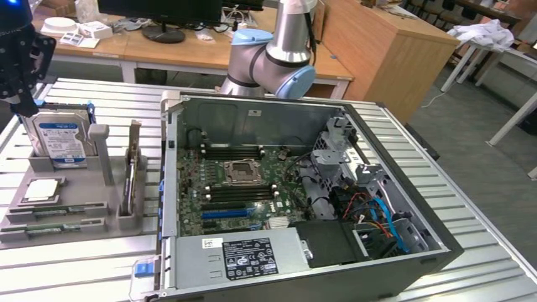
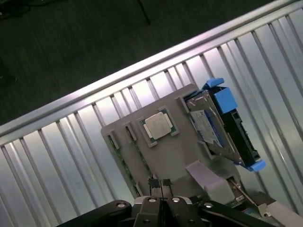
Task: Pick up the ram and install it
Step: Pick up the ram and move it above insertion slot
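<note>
Approach looks to be the step in hand: the gripper (image 1: 24,100) hangs at the upper left of the exterior view, above the far end of a grey parts holder (image 1: 84,185), with nothing picked up yet. Its jaws are pressed together and empty, touching nothing; in the wrist view the fingertips (image 2: 152,182) meet above the holder. The ram (image 1: 63,209) lies on edge in a slot at the lower left of the frame, with a second stick (image 1: 46,231) in the slot just below it. Above them sit a loose processor (image 1: 42,189) and an upright hard drive (image 1: 59,135). An expansion card (image 1: 132,170) stands at the holder's right end. Further right, the open computer case (image 1: 243,119) shows the motherboard's memory slots (image 1: 239,192) beside the processor socket (image 1: 243,170). In my judgement, a grasp calls for the jaws to part first, then line up across the stick's thin edge.
</note>
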